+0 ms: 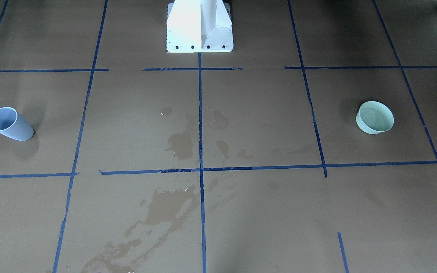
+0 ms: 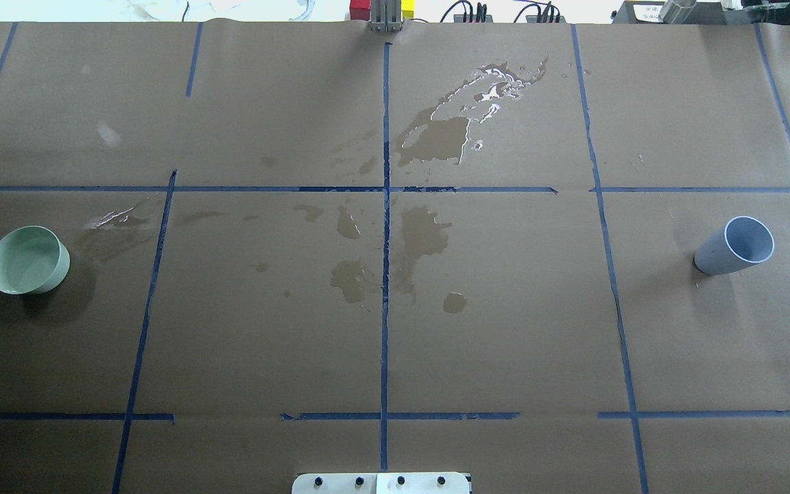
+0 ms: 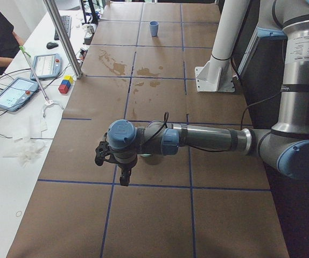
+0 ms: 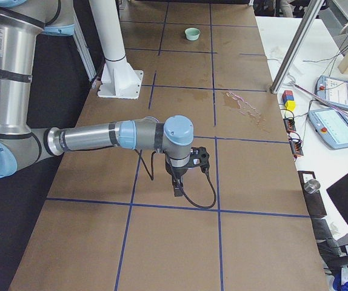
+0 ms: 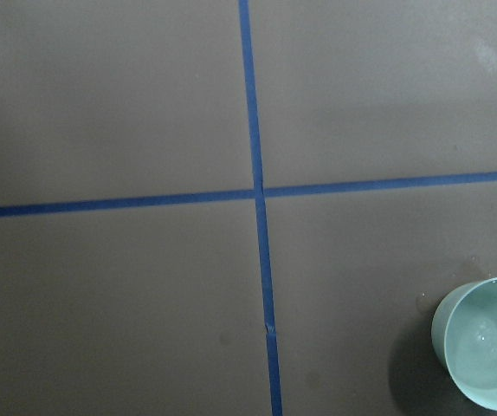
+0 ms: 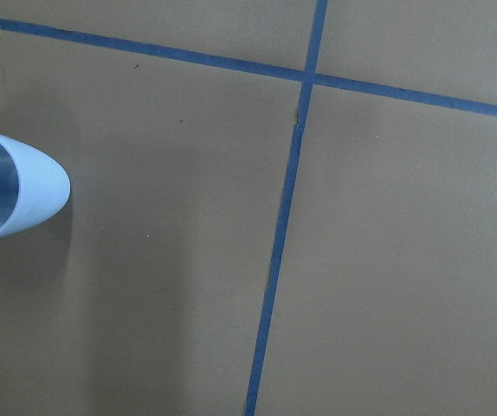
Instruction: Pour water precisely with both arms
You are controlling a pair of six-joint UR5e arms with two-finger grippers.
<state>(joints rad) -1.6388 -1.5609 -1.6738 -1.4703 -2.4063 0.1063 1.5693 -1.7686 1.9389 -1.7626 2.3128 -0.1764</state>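
We see the water as a faint glossy sheen with small bright glints inside a pale green bowl, which stands upright on the brown worktop far out on the robot's left side. A pale blue cup stands far out on the right side, well apart from the bowl; we cannot tell whether it holds anything. Dark wet stains spread around the middle crossing of the blue tape lines. The left arm reaches out level above the worktop, its forearm horizontal and its hand pointing straight down above the bowl's area, touching nothing. The right arm mirrors it, forearm level and hand hanging downward over the cup's side. Both hands appear only in the side views, so we cannot tell how wide either one stands.
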